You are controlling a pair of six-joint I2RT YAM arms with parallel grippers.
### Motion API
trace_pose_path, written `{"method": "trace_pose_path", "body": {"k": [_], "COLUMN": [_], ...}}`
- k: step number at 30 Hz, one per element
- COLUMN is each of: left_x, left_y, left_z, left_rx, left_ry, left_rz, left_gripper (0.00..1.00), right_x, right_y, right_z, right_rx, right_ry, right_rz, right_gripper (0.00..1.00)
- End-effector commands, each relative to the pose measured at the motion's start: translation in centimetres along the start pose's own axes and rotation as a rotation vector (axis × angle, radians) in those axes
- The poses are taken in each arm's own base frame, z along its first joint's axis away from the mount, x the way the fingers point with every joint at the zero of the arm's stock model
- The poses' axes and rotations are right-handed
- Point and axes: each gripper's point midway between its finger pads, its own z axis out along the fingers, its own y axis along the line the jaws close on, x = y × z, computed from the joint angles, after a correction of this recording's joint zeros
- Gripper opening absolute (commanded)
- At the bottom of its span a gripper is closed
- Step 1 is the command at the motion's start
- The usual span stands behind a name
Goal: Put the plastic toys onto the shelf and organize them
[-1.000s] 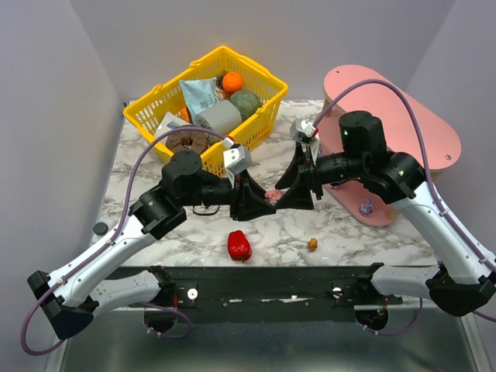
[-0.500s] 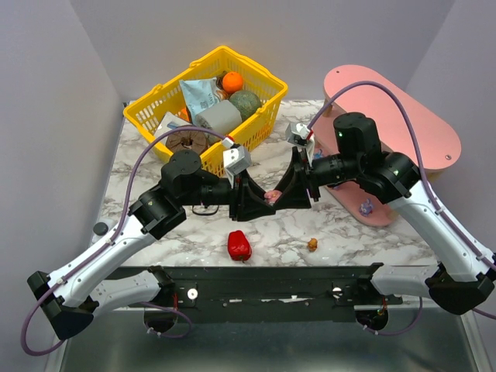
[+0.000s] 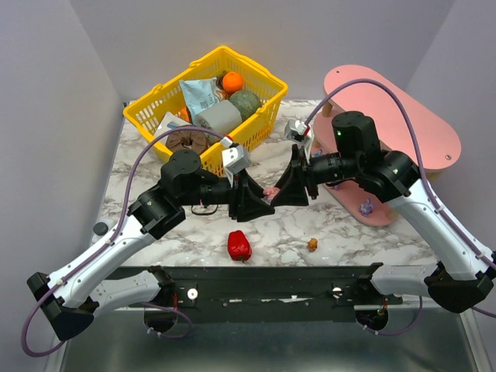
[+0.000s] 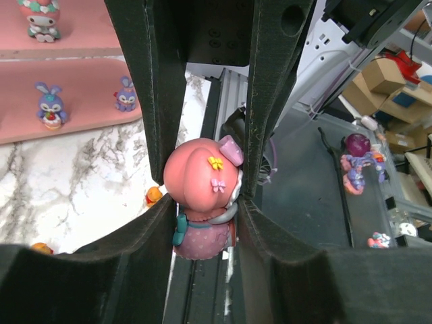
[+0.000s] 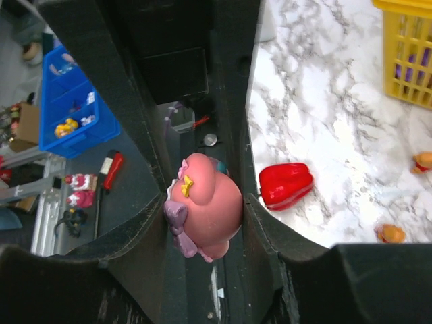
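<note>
A pink figurine [image 3: 270, 191] with a purple bow hangs above the table's middle between both grippers. My left gripper [image 3: 260, 198] is opening around its body [image 4: 202, 236]. My right gripper [image 3: 283, 191], meeting it from the right, is shut on the head [image 5: 209, 196]. The pink shelf [image 3: 418, 116] stands at the right. A purple toy [image 3: 366, 207] sits on its lowest board. The left wrist view shows two purple bunnies [image 4: 52, 106] on one board and a pink figure [image 4: 38, 13] on the board above. An orange toy [image 3: 312, 245] lies on the table in front.
A red pepper [image 3: 239, 245] lies near the front edge, below the grippers. The yellow basket [image 3: 205, 101] with groceries stands at the back left. Two small orange toys [image 5: 391, 233] show on the marble in the right wrist view.
My right gripper has closed beside the left gripper, and its fingers now enclose the pink figurine's head. The left arm has stayed almost still with the figurine.
</note>
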Motion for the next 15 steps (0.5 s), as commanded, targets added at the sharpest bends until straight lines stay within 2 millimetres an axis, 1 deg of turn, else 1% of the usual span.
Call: {"method": "trace_pose_path", "body": {"k": [1, 4, 5, 7, 8, 10, 11, 12, 13, 14, 15], "left_x": [-0.9, -0.8, -0.6, -0.7, -0.4, -0.6, -0.3, -0.4, -0.4, 0.1, 0.0], "left_y": [0.0, 0.2, 0.3, 0.4, 0.4, 0.9, 1.3, 1.4, 2.3, 2.7, 3.2], "left_z": [-0.4, -0.6, -0.7, -0.8, -0.9, -1.3, -1.6, -1.9, -2.3, -2.7, -3.1], "left_rx": [-0.027, -0.041, -0.046, -0.057, -0.062, -0.103, -0.128, -0.151, -0.208, -0.237, -0.278], "left_ry": [-0.026, -0.022, -0.016, -0.018, -0.010, -0.017, -0.004, -0.009, -0.011, 0.008, 0.001], "left_rz": [0.034, 0.043, 0.041, 0.049, 0.047, 0.059, 0.067, 0.076, 0.083, 0.083, 0.086], "left_gripper": [0.68, 0.73, 0.78, 0.84, 0.90, 0.97, 0.99, 0.99, 0.99, 0.99, 0.99], "right_x": [-1.9, -2.0, -2.1, -2.0, -2.1, -1.9, -2.1, -2.1, -1.4, -1.3, -1.8], "right_y": [-2.0, -2.5, -2.5, -3.0, -3.1, -4.1, -4.5, -5.4, -6.3, -7.0, -8.0], "right_z": [-0.1, -0.1, -0.2, -0.2, -0.3, -0.6, -0.8, -1.2, -1.4, -1.7, -2.6], "right_rx": [0.134, 0.157, 0.160, 0.185, 0.199, 0.260, 0.286, 0.341, 0.375, 0.408, 0.476], "right_ry": [-0.032, -0.027, -0.029, -0.023, -0.024, -0.015, -0.013, -0.009, 0.025, 0.039, 0.037], "right_rz": [0.000, 0.007, 0.007, 0.018, 0.020, 0.032, 0.032, 0.036, 0.056, 0.064, 0.060], "right_gripper": [0.01, 0.01, 0.01, 0.01, 0.01, 0.01, 0.01, 0.01, 0.01, 0.01, 0.01]}}
